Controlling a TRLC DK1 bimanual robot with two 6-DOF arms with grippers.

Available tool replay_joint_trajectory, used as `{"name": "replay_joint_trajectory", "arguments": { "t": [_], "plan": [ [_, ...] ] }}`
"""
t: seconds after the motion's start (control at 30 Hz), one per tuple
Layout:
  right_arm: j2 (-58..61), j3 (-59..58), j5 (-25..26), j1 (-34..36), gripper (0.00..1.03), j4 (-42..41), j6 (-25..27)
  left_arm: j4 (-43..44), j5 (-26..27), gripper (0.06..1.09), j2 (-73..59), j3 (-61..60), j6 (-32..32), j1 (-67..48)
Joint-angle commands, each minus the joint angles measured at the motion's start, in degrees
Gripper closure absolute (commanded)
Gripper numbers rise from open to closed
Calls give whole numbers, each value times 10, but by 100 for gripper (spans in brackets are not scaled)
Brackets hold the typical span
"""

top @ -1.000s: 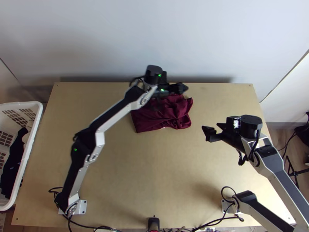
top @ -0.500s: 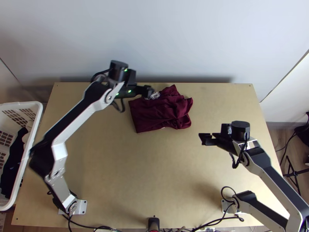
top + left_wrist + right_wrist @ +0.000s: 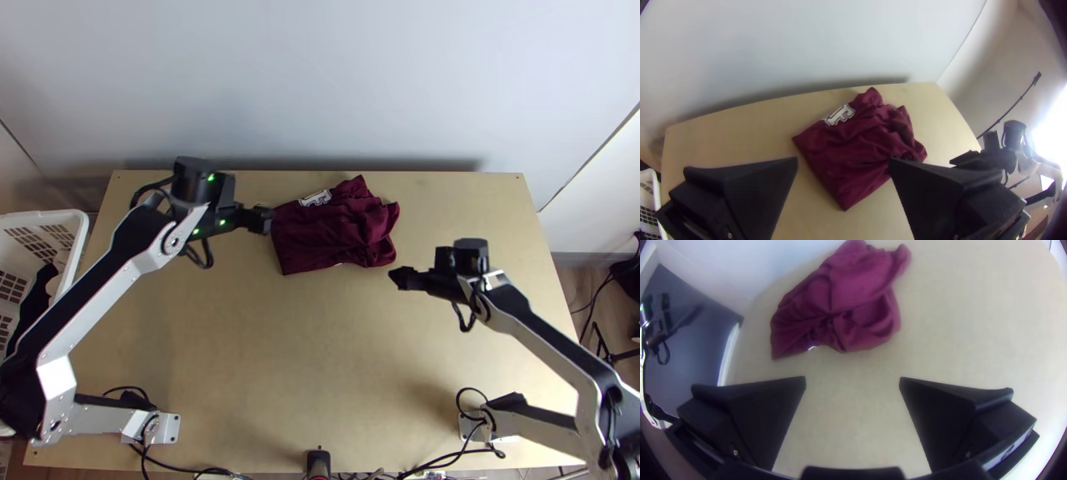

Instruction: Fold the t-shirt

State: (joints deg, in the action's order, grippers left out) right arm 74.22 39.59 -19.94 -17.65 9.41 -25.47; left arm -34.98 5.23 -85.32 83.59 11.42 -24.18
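Black left gripper (image 3: 262, 219) and right gripper (image 3: 398, 278), both spread wide, holding nothing.
Between them, toward the far edge of the wooden table (image 3: 320, 360), the maroon t-shirt (image 3: 312, 240) lies rumpled, bunched on its right side.

Hidden underside of t-shirt (image 3: 308, 240); cut-off basket (image 3: 48, 214)

Maroon t-shirt (image 3: 316, 236) on wooden table (image 3: 296, 352)

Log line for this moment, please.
left gripper: open, empty | right gripper: open, empty | shirt: partly bunched, on table | fold: unfinished
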Motion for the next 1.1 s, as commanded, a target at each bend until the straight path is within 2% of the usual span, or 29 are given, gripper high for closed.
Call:
{"name": "replay_joint_trajectory", "arguments": {
  "t": [0.0, 0.5, 0.77, 1.07],
  "plan": [
    [117, 68, -34, -9, 5, -19, -30, 0, -22, 10, 69, -70, -26, 41],
    [285, 160, -50, -12, 5, -64, -60, -1, -22, 10, 169, -127, -71, 173],
    [338, 226, -49, -12, 5, -115, -106, 1, -22, 10, 176, -126, -90, 202],
    [413, 339, -35, -41, 7, -107, -124, 5, -22, 10, 168, -128, -101, 213]
  ]
}}
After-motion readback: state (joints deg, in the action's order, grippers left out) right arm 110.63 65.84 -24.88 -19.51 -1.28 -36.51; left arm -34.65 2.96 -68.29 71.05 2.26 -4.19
